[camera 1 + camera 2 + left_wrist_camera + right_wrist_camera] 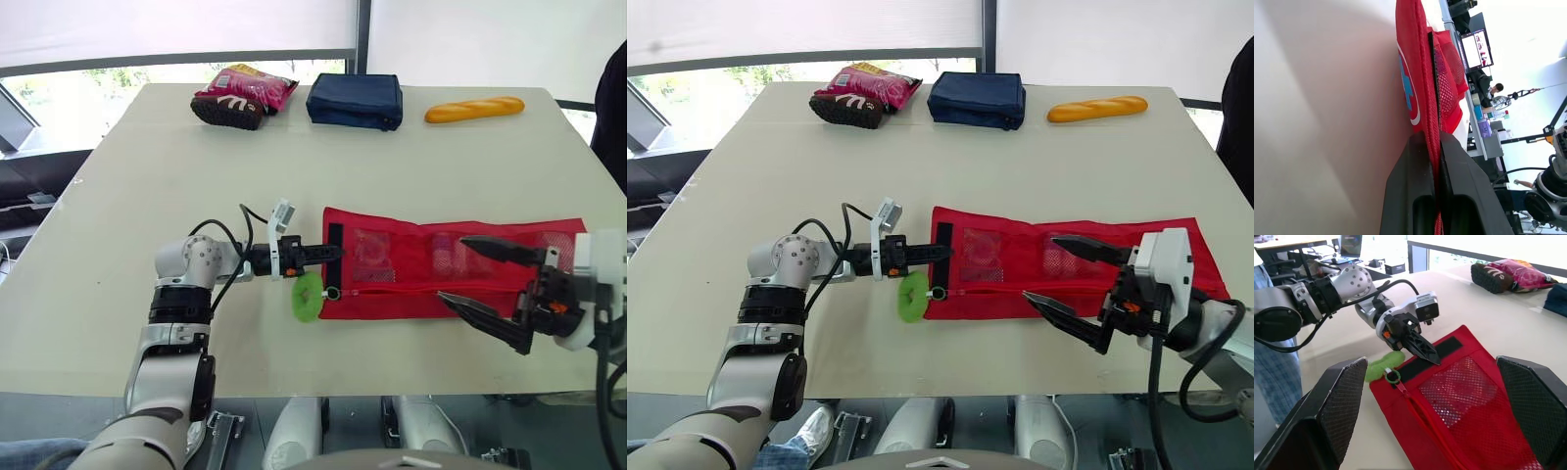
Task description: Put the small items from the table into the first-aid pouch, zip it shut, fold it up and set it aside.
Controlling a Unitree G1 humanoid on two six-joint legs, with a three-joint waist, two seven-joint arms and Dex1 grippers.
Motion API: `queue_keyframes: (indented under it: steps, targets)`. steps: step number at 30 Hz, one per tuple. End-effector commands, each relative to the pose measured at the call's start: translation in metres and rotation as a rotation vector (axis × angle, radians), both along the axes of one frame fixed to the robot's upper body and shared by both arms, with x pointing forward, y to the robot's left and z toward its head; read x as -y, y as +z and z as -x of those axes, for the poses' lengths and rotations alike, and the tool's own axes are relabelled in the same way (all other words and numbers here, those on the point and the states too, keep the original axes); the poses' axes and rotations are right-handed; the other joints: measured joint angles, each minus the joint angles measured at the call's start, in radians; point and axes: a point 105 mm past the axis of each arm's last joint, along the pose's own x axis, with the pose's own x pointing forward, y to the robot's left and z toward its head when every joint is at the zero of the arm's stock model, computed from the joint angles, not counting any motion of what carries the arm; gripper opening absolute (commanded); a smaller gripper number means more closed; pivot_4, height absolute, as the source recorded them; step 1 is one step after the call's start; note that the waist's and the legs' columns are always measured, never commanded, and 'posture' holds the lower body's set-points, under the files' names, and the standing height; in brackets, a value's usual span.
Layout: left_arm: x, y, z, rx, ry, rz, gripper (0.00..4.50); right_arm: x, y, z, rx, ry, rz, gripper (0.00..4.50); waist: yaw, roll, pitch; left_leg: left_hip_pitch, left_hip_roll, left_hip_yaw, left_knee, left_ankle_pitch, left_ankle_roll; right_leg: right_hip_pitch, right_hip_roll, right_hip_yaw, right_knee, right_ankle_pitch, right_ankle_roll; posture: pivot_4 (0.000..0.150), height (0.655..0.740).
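Pouch (411, 269) edge tight between left jaws; its other end below wide-open right jaws.

Bright daylight from the far windows (59, 98), overexposed white outside, soft faint shadows on the table (147, 196)

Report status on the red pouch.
Left gripper shut on end of red pouch; right gripper open over other end. Pouch flat, unfolded. Snack bag, navy case, bread at far edge.
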Motion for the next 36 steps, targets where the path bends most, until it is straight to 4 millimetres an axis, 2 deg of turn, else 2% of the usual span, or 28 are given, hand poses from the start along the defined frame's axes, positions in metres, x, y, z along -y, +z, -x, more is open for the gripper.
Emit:
queue_keyframes:
  steps: [1, 5, 10, 16, 21, 29, 32, 36]
  targets:
    - [0.001, 0.016, -0.004, 0.049, 0.000, 0.031, 0.06, -0.029, -0.005, -0.002, 0.014, 0.070, -0.002, 4.50, -0.001, 0.000, 0.000, 0.000, 0.000, 0.000, 0.000, 0.000, 0.000, 0.000, 0.000, 0.000, 0.000, 0.000, 0.000, 0.150, 0.7400]
    - [0.007, 0.013, -0.005, 0.050, -0.010, 0.010, 0.06, -0.060, -0.019, -0.016, -0.001, 0.140, 0.017, 4.50, 0.004, 0.000, 0.000, 0.000, 0.000, -0.001, 0.000, 0.002, -0.003, -0.001, 0.001, -0.001, 0.001, 0.000, 0.000, 0.150, 0.7400]
    - [0.010, 0.003, -0.011, 0.067, -0.001, -0.058, 0.06, -0.096, -0.039, -0.024, -0.042, 0.289, 0.078, 4.50, 0.003, 0.000, 0.000, -0.001, -0.001, -0.001, 0.000, 0.002, -0.003, -0.003, 0.000, 0.000, 0.002, 0.001, -0.001, 0.150, 0.7400]
    - [0.011, -0.004, -0.021, 0.073, 0.028, -0.106, 0.06, -0.123, -0.066, -0.030, -0.051, 0.415, 0.188, 4.50, 0.003, 0.000, 0.000, -0.002, -0.001, -0.002, 0.000, 0.002, -0.003, -0.003, 0.000, -0.001, 0.001, 0.001, -0.001, 0.150, 0.7400]
    - [0.014, -0.008, -0.022, 0.064, 0.031, -0.110, 0.06, -0.133, -0.095, -0.044, -0.041, 0.411, 0.365, 4.50, 0.002, 0.000, 0.000, -0.002, -0.002, -0.002, 0.000, 0.002, -0.003, -0.003, 0.000, -0.002, 0.002, 0.001, -0.001, 0.150, 0.7400]
    - [0.012, -0.011, -0.024, 0.052, 0.048, -0.109, 0.06, -0.142, -0.116, -0.050, -0.073, 0.381, 0.510, 4.50, 0.000, 0.000, 0.000, -0.001, -0.002, -0.003, 0.000, 0.002, -0.004, -0.003, -0.001, -0.002, 0.003, 0.001, -0.001, 0.150, 0.7400]
    - [0.012, -0.010, -0.025, 0.052, 0.048, -0.106, 0.00, -0.146, -0.119, -0.053, -0.076, 0.351, 0.529, 3.68, 0.000, 0.000, 0.000, -0.001, -0.002, -0.003, 0.000, 0.003, -0.005, -0.003, 0.000, -0.002, 0.004, 0.001, -0.001, 0.150, 0.7400]
    - [0.013, -0.011, -0.026, 0.051, 0.050, -0.103, 0.00, -0.147, -0.120, -0.059, -0.030, 0.302, 0.556, 1.64, 0.000, 0.000, 0.000, 0.000, -0.002, -0.004, 0.000, 0.003, -0.005, -0.003, 0.000, -0.002, 0.004, 0.001, -0.001, 0.150, 0.7400]
